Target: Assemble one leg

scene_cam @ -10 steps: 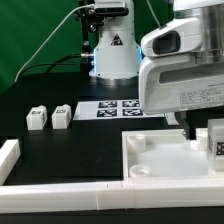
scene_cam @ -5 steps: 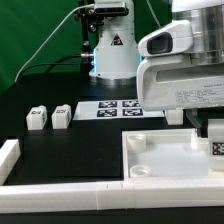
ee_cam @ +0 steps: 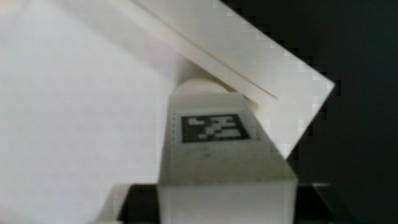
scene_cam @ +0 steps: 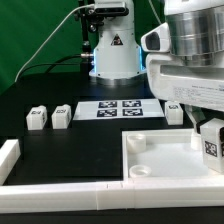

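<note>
My gripper [scene_cam: 208,128] is at the exterior view's right, shut on a leg [scene_cam: 211,146], a stubby white block with a black-and-white tag. It holds the leg over the right part of the large white square panel [scene_cam: 160,155]. In the wrist view the leg [ee_cam: 221,135] stands lengthwise between my gripper's [ee_cam: 222,202] dark fingers, with its far end at a corner of the panel [ee_cam: 89,100]. Whether the leg touches the panel cannot be told. Two more legs [scene_cam: 37,118] [scene_cam: 62,115] lie at the left. Another leg [scene_cam: 174,113] lies behind the panel.
The marker board [scene_cam: 120,108] lies at the back centre before the robot base [scene_cam: 112,55]. A long white border bar [scene_cam: 90,195] runs along the front and a short one [scene_cam: 8,155] stands at the left.
The wrist has turned and shifted a little, uncovering the leg behind the panel. The held leg has stayed almost in place over the panel's right part.
</note>
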Robot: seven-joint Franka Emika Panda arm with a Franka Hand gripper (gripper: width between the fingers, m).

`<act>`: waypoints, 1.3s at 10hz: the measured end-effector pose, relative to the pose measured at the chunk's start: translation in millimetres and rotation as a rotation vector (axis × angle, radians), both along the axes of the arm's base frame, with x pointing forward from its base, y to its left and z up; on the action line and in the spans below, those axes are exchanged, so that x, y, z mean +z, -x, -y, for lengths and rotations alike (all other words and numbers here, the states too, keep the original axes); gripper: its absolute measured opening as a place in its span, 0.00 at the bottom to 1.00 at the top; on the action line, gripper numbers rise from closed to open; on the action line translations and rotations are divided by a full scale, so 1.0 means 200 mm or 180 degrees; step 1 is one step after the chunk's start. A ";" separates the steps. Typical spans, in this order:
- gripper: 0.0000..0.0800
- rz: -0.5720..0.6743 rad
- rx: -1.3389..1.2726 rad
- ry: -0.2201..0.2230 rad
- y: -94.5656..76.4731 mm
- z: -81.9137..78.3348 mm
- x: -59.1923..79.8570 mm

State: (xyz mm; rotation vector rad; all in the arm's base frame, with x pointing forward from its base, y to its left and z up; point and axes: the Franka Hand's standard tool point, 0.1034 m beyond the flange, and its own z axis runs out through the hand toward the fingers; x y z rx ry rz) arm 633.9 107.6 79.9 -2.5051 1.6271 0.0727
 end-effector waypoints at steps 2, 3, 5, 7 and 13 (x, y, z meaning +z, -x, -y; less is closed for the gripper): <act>0.37 -0.0272 -0.1214 -0.0112 0.00 -0.01 0.00; 0.37 -0.0342 -0.1592 -0.0160 0.00 -0.01 0.00; 0.61 -0.0335 -0.1509 -0.0155 0.01 -0.03 -0.01; 0.77 -0.0285 -0.1065 -0.0131 0.03 -0.07 -0.02; 0.81 0.0145 0.1527 -0.0028 0.04 -0.09 -0.02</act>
